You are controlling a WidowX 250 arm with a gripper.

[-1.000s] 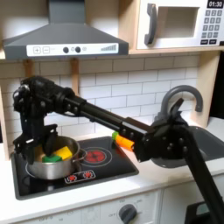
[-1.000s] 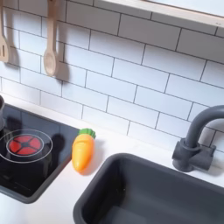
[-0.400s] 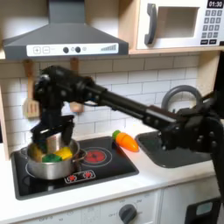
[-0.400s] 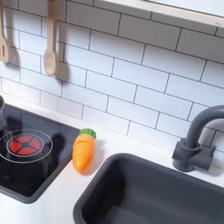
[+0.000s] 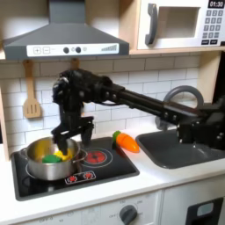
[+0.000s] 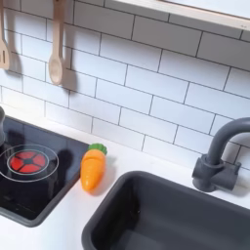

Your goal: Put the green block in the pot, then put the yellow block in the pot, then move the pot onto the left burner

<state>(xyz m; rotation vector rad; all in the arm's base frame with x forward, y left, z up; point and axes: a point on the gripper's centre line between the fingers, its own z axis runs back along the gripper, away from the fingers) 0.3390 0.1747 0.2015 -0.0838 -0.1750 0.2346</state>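
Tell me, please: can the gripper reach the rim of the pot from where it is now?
Probably yes. In the first exterior view the gripper hangs just above the right rim of the pot, with nothing between them.

Arm outstretched, fingers (image 5: 70, 134) pointing down

My gripper (image 5: 70, 134) is too blurred to read its jaws; the pot (image 5: 39, 164) wall hides most of the green block (image 5: 53, 159)
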